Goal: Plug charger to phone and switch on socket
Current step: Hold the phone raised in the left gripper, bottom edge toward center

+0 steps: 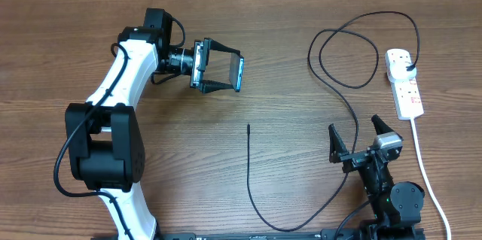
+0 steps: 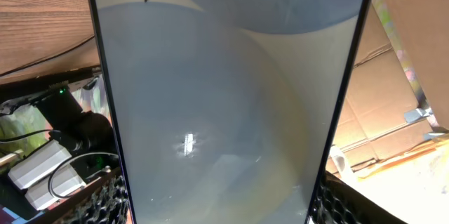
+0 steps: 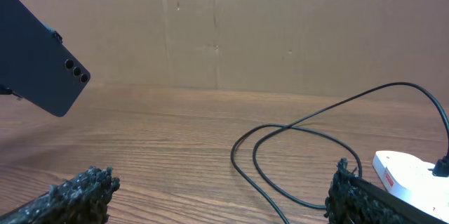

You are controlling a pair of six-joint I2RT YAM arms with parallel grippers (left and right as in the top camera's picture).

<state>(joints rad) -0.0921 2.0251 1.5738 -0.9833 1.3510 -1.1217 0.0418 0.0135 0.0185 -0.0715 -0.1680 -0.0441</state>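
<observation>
My left gripper (image 1: 223, 71) is shut on the phone (image 1: 238, 73) and holds it lifted above the table, upper middle. Its pale screen (image 2: 224, 104) fills the left wrist view; its dark back with camera lenses (image 3: 38, 62) shows in the right wrist view. The thin black charger cable (image 1: 331, 74) loops at the upper right, its plug (image 1: 407, 68) in the white socket strip (image 1: 404, 83). The cable runs down and round to a free connector tip (image 1: 248, 126) on the table. My right gripper (image 1: 356, 136) is open and empty, low at the right, beside the cable (image 3: 280, 154).
The strip's white cord (image 1: 423, 172) runs down the right side past my right arm. A cardboard wall (image 3: 280, 27) stands behind the table. The strip's end (image 3: 410, 171) shows at the right in the right wrist view.
</observation>
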